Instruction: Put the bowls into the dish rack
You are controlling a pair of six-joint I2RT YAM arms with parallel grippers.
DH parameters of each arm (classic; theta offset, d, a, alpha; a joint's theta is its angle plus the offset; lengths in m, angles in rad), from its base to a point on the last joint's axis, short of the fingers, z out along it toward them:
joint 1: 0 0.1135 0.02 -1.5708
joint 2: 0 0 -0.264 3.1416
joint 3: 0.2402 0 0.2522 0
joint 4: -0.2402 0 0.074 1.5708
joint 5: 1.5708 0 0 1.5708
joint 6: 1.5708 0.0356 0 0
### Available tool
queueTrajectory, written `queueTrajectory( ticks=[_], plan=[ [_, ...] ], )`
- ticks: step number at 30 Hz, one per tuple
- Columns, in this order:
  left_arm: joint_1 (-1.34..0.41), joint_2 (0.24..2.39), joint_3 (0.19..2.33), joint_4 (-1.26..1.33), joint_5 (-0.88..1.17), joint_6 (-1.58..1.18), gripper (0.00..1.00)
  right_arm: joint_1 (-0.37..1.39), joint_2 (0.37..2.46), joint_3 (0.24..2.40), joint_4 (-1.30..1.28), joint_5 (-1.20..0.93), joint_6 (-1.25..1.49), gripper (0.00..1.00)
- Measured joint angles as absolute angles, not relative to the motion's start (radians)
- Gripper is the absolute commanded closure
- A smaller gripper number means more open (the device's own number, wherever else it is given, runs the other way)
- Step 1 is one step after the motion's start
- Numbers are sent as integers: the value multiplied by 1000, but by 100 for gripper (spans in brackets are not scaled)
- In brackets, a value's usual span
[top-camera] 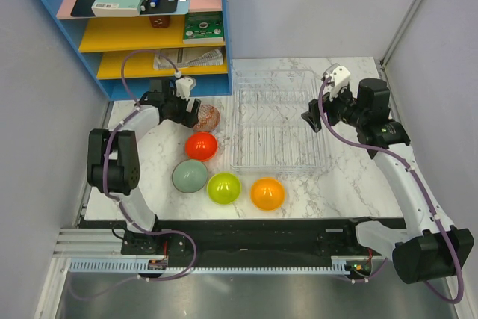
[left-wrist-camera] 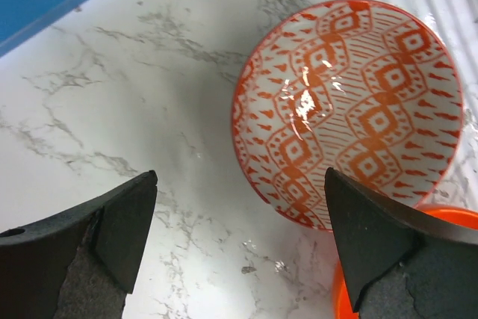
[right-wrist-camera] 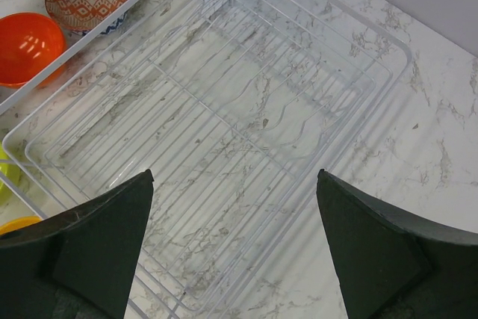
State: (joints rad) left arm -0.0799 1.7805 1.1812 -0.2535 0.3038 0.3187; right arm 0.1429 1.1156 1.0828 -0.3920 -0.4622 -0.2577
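- Five bowls in all, one of each finish, all on the table (top-camera: 351, 184) and all outside the dish rack (top-camera: 276, 125).
- Patterned bowl (left-wrist-camera: 351, 110): mouth up, white inside with orange-red diamonds and zigzag bands, glossy with a spot of glare; set just beside the dish rack's left wall, toward its far half.
- Red bowl (top-camera: 201, 146): plain and shiny, left of the dish rack's left wall, next to the patterned bowl on its nearer side.
- Pale grey-green bowl (top-camera: 190, 177): matt, farthest left of the dish rack, off its near-left corner.
- Lime green bowl (top-camera: 223, 188): glossy, close to the dish rack's near-left corner, right beside the grey-green one.
- Orange bowl (top-camera: 267, 193): glossy, just in front of the dish rack's near rim.
- One dish rack: clear plastic, rectangular, ribbed floor, raised rim, marble pattern showing through; much larger than any bowl.
- Two pincers, one per arm.
- Left pincer (left-wrist-camera: 239, 181): released, fingers spread wide, left of the dish rack and poised over the patterned bowl, grasping nothing; contact with the bowl's rim impossible to tell.
- Right pincer (right-wrist-camera: 235, 177): released, fingers wide apart, hanging over the dish rack's right side, grasping nothing.
- One blue-and-yellow shelf unit (top-camera: 134, 35) beyond the dish rack's far-left corner, with books and pens on top.
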Motion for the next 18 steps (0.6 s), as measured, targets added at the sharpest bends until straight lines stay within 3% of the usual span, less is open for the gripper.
queueTrajectory(
  ticks=[9,13,18],
  plan=[
    [-81,1859,1246,-234,270,311,11,144,1116,1083,-405,-473,-260,2],
    [-83,1904,1270,-249,272,305,32,144,1116,1083,-405,-474,-261,2],
    [-88,1938,1295,-267,291,294,50,144,1116,1083,-406,-474,-263,3]
  ],
)
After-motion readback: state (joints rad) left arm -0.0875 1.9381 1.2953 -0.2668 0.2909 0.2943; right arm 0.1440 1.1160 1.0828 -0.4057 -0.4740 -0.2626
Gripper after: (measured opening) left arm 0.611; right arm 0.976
